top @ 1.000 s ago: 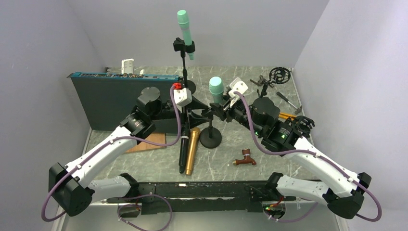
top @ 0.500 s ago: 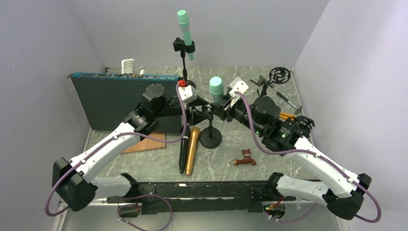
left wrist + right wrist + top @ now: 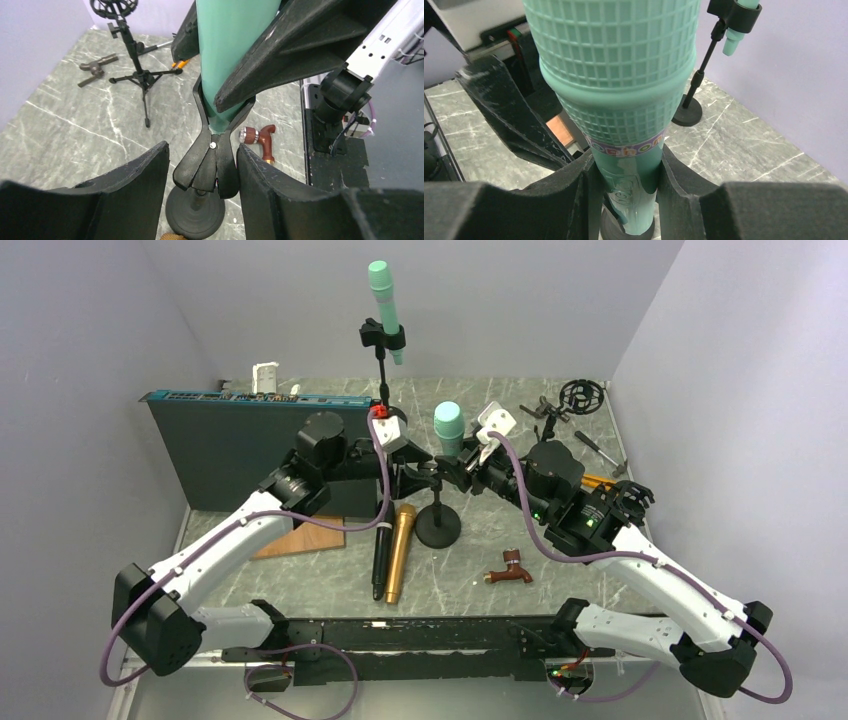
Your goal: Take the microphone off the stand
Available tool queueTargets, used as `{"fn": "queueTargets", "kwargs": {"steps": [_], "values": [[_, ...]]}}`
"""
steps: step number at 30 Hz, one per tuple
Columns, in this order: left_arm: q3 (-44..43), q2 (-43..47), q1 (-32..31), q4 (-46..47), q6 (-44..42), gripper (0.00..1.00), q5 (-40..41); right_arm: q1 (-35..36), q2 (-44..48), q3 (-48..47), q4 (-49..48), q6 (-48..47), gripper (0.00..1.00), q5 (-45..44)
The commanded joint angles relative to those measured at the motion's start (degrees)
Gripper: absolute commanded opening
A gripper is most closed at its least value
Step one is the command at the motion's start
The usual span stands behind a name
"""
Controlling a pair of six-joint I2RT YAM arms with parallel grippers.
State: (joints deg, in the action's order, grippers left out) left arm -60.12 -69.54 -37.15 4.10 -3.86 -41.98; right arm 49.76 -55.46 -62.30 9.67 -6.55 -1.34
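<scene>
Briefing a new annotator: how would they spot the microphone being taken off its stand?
On the marbled table, find the short black stand at its centre. The mint-green microphone stands in its clip, held by the fingers of the right gripper; its mint twin sits higher on the tall rear stand, and the gold one lies flat.

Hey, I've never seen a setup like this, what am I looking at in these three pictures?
Two white robot arms are bolted to a table. The wide picture looks down from above and behind them; the other two come from a camera on each wrist. The right hand is clamped on a teal microphone sitting in a clip on a short stand. The left hand has its fingers either side of that clip, apparently not squeezing. Lying about: a gold mic, a black mic, a brown tap, a dark box, and a taller stand holding another teal mic.
</scene>
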Motion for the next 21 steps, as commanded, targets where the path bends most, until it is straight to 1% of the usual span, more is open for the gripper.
{"fn": "queueTargets", "kwargs": {"steps": [1, 3, 6, 11, 15, 17, 20, 21], "values": [[-2.0, -2.6, 0.4, 2.0, -0.2, 0.56, -6.1, 0.1, -0.2, -0.3, 0.0, 1.6, 0.0, 3.6], [-2.2, -3.1, 0.4, 1.9, -0.3, 0.56, -6.9, 0.1, -0.3, -0.4, 0.0, 1.6, 0.0, 3.7], [-2.2, -3.3, 0.4, 1.2, -0.8, 0.56, -6.0, 0.1, -0.2, -0.4, 0.0, 1.6, 0.0, 3.8], [-1.2, -2.2, 0.3, 3.0, 0.0, 0.53, -5.1, -0.2, -0.1, -0.3, 0.0, 1.7, 0.0, 3.9], [-1.2, -1.8, 0.3, 3.2, 0.3, 0.56, -4.9, -0.3, -0.3, -0.1, -0.1, 1.8, 0.0, 4.3], [-1.3, -1.7, 0.3, 3.2, 0.5, 0.56, -4.9, -0.3, -0.4, 0.0, -0.2, 1.9, 0.0, 4.4], [-1.2, -1.5, 0.2, 3.3, 0.6, 0.51, -4.8, -0.3, -0.6, -0.2, -0.2, 1.9, 0.0, 4.3], [-1.3, -1.5, 0.2, 3.2, 0.6, 0.45, -4.5, -0.3, -0.8, -0.3, -0.2, 1.8, 0.0, 4.3]]}}
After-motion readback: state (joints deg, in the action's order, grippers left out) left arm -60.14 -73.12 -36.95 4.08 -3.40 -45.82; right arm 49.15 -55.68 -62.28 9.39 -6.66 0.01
